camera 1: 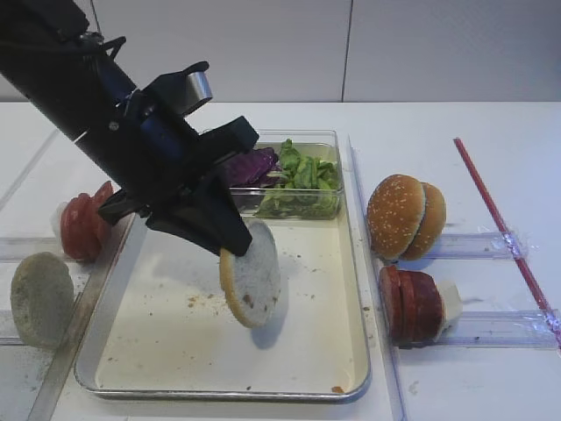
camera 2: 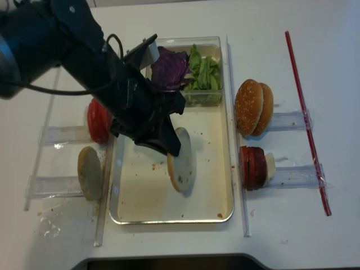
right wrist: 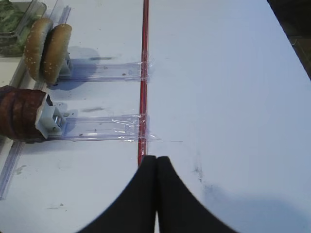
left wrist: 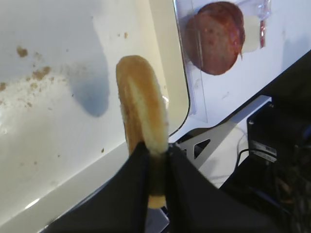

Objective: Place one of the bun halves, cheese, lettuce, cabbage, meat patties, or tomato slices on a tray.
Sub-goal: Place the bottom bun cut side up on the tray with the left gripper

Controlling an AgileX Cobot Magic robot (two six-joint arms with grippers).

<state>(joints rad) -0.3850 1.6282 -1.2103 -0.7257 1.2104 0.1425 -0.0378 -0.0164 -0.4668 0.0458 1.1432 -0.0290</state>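
Left claw [camera 1: 230, 248] clamped on the upper edge of a bun half [camera 1: 252, 274], a flat pale cream disc with a few brown crumbs on its face. Held on edge, nearly upright, over the middle of the tray [camera 1: 354, 263], with its shadow on the cream bottom just behind; cannot tell whether the lower rim touches the bottom. Seen from the left wrist, black fingers [left wrist: 121, 194] pinching the browned rim of the bun half [left wrist: 141, 102] on both sides, scattered crumbs on the tray floor beside it.

At the far end of the tray, a small clear box with purple cabbage [camera 1: 252, 164] on the left and green lettuce [camera 1: 302, 178] on the right. Left of the tray, red tomato slices [camera 1: 83, 225] standing on edge, and nearer the front the other pale bun half [camera 1: 40, 298] with a greyish face. Right of the tray, on the white table [camera 1: 456, 377], the sesame bun [camera 1: 405, 217] on edge, and below it the stack of dark meat patties [camera 1: 412, 304] against a white holder. Further right, a red rod [camera 1: 501, 230] lying across the clear strips.

Right claw [right wrist: 156, 165] well apart from all that, over bare table near the red rod, its two black jaws pressed together with nothing between
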